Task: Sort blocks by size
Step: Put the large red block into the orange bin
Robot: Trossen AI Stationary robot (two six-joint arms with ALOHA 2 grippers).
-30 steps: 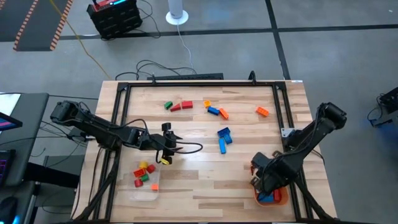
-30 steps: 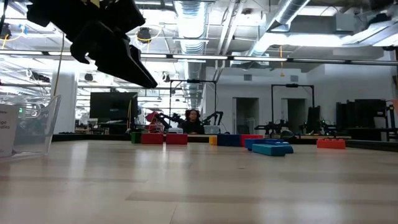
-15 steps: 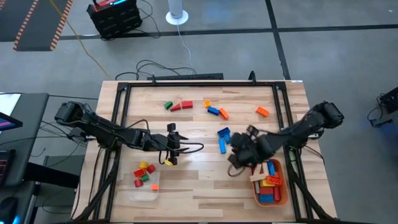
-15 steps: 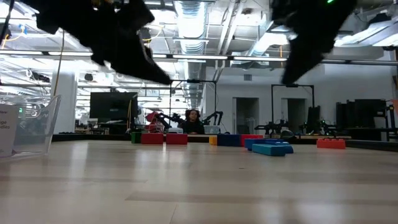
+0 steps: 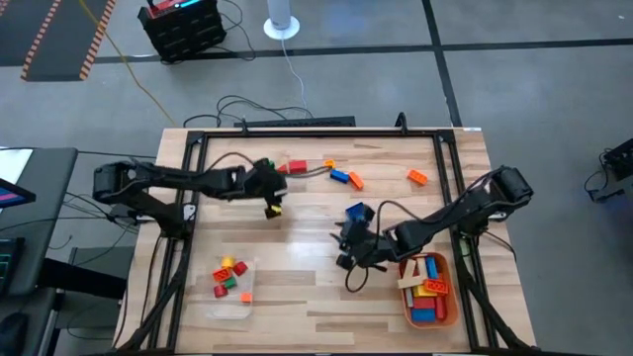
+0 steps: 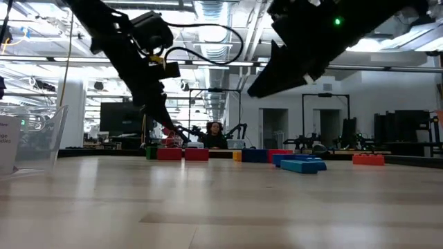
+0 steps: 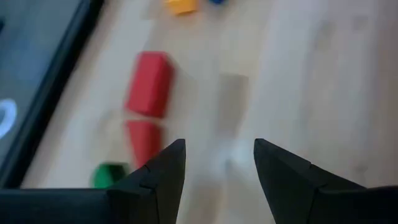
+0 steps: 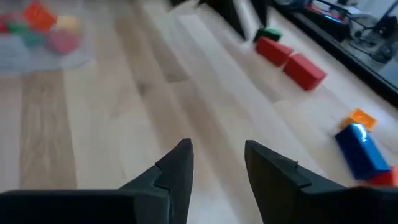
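High view alone shows both trays — clear tray [image 5: 230, 297], orange tray [image 5: 432, 293]. Left gripper [image 7: 217, 163] spread, empty, over red blocks [image 7: 149, 84]; right gripper [image 8: 216, 163] spread, empty.

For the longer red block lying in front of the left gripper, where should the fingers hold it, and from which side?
Grip the longer red block at its middle, across its two long flat sides, coming down from above. It lies flat, apart from the shorter red block, so both sides look free. The left gripper is open, empty and close by.
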